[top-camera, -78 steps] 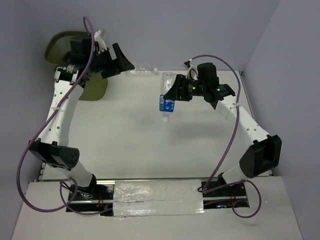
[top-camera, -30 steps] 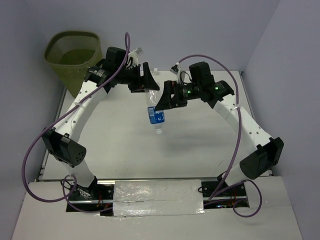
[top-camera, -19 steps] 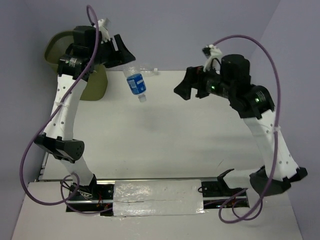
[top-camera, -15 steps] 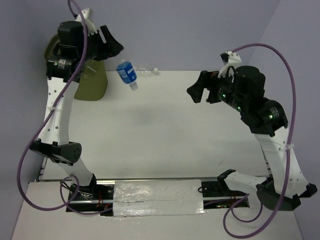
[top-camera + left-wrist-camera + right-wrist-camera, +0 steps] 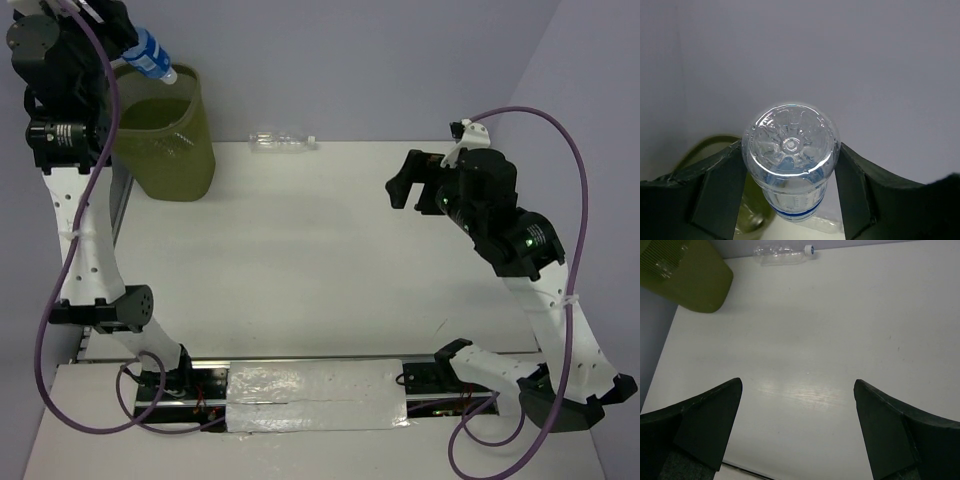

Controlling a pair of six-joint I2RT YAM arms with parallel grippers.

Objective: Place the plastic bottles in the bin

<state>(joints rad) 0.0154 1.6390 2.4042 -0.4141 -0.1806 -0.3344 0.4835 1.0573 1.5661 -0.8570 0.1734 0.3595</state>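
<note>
A: Plastic bottle with the blue label [image 5: 150,55] is up high at the far left, and we see it clamped in the left pincer [image 5: 790,165], cap tipped downward!

B: From the left wrist we're looking straight at its clear, ribbed base, with a black finger [image 5: 720,190] pressed against each side.

A: Right below it sits the bin [image 5: 175,140], olive green, at the far left corner of the surface [image 5: 320,260]. In our overhead view the cap hangs just over the rim.

B: Over on the other side, we have the right pincer [image 5: 405,185] spread wide apart, nothing between its fingers, held above the right half of the surface.

A: And the second bottle [image 5: 283,141]?

B: We spot it lying on its side along the far edge, clear and crinkly, cap pointing right. It's a little way to the right of the bin, and well apart from both pincers.
</note>
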